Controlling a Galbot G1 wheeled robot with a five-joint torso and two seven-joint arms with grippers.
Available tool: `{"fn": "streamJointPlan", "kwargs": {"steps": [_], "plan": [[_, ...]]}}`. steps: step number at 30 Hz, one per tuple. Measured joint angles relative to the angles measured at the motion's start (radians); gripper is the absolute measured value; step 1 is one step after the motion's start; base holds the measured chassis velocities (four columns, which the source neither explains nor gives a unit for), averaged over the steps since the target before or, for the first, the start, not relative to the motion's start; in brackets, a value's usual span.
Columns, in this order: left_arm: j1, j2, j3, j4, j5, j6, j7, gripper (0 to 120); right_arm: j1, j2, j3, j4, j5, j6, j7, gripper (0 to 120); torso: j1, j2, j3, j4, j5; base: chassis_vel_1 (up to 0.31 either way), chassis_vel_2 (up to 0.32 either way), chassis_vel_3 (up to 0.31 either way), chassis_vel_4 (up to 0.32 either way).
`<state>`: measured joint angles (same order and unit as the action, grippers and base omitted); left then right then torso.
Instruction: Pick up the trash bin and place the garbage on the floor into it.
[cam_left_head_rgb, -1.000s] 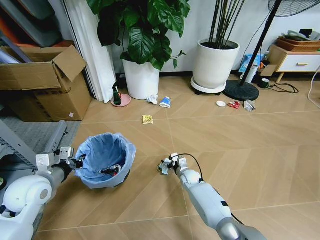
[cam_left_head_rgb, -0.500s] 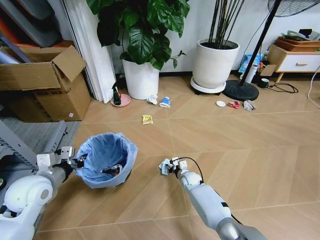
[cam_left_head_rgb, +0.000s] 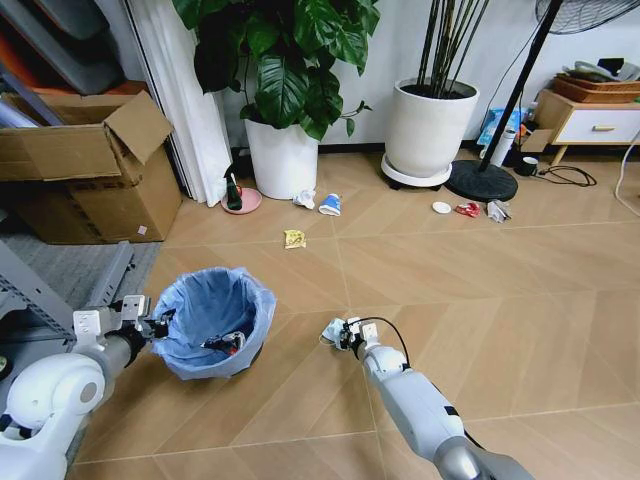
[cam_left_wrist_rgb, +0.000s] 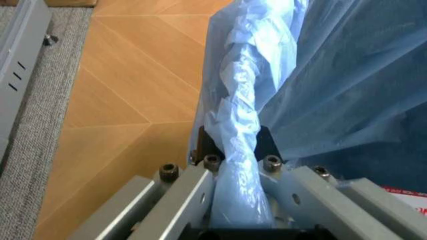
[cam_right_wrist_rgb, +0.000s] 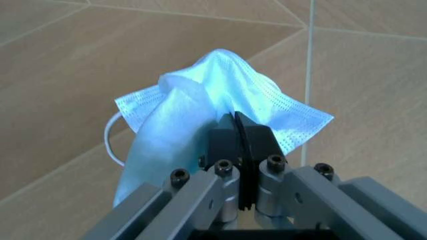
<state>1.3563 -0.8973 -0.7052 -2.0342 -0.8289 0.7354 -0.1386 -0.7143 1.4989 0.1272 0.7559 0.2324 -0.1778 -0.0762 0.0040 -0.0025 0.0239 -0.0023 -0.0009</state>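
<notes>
Two grippers are at work in front of us. Our left gripper is clamped onto the near rim of the trash bin; in the left wrist view its pads pinch a twisted roll of the light-blue bag liner between them. The one bin sits on the wooden floor at the lower left of the head view, just beside the grey carpet edge, and we can see some litter already lying inside it.

Our right gripper hangs low over the floor to the right of the bin, apart from it, with its fingers pressed together on one crumpled light-blue face mask, whose white ear loop dangles to one side.

Farther off, we count six pieces of garbage on the floor. One yellow packet lies alone in the middle. Two pieces, a crumpled white paper and a crushed blue-white cup, lie just beside the left white plant pot. Three more, a white round lid, a red wrapper and a printed wrapper, lie together near the fan's round black base.

We see two white plant pots in all, the second standing to the right of the first. One green bottle stands on a pink dish at the foot of the left pot, and one open cardboard box stands at the far left.
</notes>
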Motion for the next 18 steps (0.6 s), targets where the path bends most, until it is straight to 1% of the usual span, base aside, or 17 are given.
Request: {"fn": "streamJointPlan", "kwargs": {"steps": [3, 7, 8, 10, 12, 13, 15, 16, 18], "plan": [[0.002, 0.001, -0.002, -0.002, -0.001, 0.000, 0.000, 0, -0.006, -0.003, 0.001, 0.016, 0.002, 0.000, 0.004, 0, 0.000, 0.000, 0.000, 0.0000, 0.0000, 0.000, 0.000, 0.000, 0.000], [0.013, -0.002, -0.007, -0.008, -0.001, 0.000, -0.002, 0, -0.033, -0.023, 0.001, 0.086, 0.008, 0.004, 0.021, 0, 0.000, 0.000, 0.000, 0.0001, 0.0001, 0.000, 0.000, 0.000, 0.000], [0.013, -0.002, -0.007, -0.008, -0.001, 0.000, -0.002, 0, -0.033, -0.023, 0.001, 0.086, 0.008, 0.004, 0.021, 0, 0.000, 0.000, 0.000, 0.0001, 0.0001, 0.000, 0.000, 0.000, 0.000], [0.018, -0.003, -0.009, -0.010, -0.001, 0.000, -0.002, 0, -0.050, -0.039, 0.002, 0.134, 0.010, 0.006, 0.029, 0, 0.000, 0.000, 0.000, 0.0001, 0.0001, 0.000, 0.000, 0.000, 0.000], [0.021, -0.005, -0.009, -0.011, -0.001, 0.000, -0.002, 0, -0.075, -0.062, 0.001, 0.211, 0.025, 0.002, 0.040, 0, 0.000, 0.000, 0.000, 0.0000, 0.0001, 0.000, 0.000, 0.000, 0.000], [0.021, -0.005, -0.009, -0.011, -0.001, 0.000, -0.002, 0, -0.075, -0.062, 0.001, 0.211, 0.025, 0.002, 0.040, 0, 0.000, 0.000, 0.000, 0.0000, 0.0001, 0.000, 0.000, 0.000, 0.000], [0.021, -0.006, -0.009, -0.011, 0.000, 0.000, -0.002, 0, -0.093, -0.086, -0.006, 0.290, 0.049, -0.001, 0.051, 0, 0.000, 0.000, 0.000, 0.0000, -0.0001, 0.000, 0.000, 0.000, 0.000], [0.021, -0.006, -0.009, -0.011, 0.000, 0.000, -0.002, 0, -0.093, -0.086, -0.006, 0.290, 0.049, -0.001, 0.051, 0, 0.000, 0.000, 0.000, 0.0000, -0.0001, 0.000, 0.000, 0.000, 0.000], [0.021, -0.008, -0.005, -0.009, 0.002, 0.000, 0.000, 0, -0.097, -0.102, -0.022, 0.347, 0.063, 0.003, 0.064, 0, 0.000, 0.000, 0.000, -0.0002, 0.0001, 0.000, 0.000, 0.000, 0.000]]}}
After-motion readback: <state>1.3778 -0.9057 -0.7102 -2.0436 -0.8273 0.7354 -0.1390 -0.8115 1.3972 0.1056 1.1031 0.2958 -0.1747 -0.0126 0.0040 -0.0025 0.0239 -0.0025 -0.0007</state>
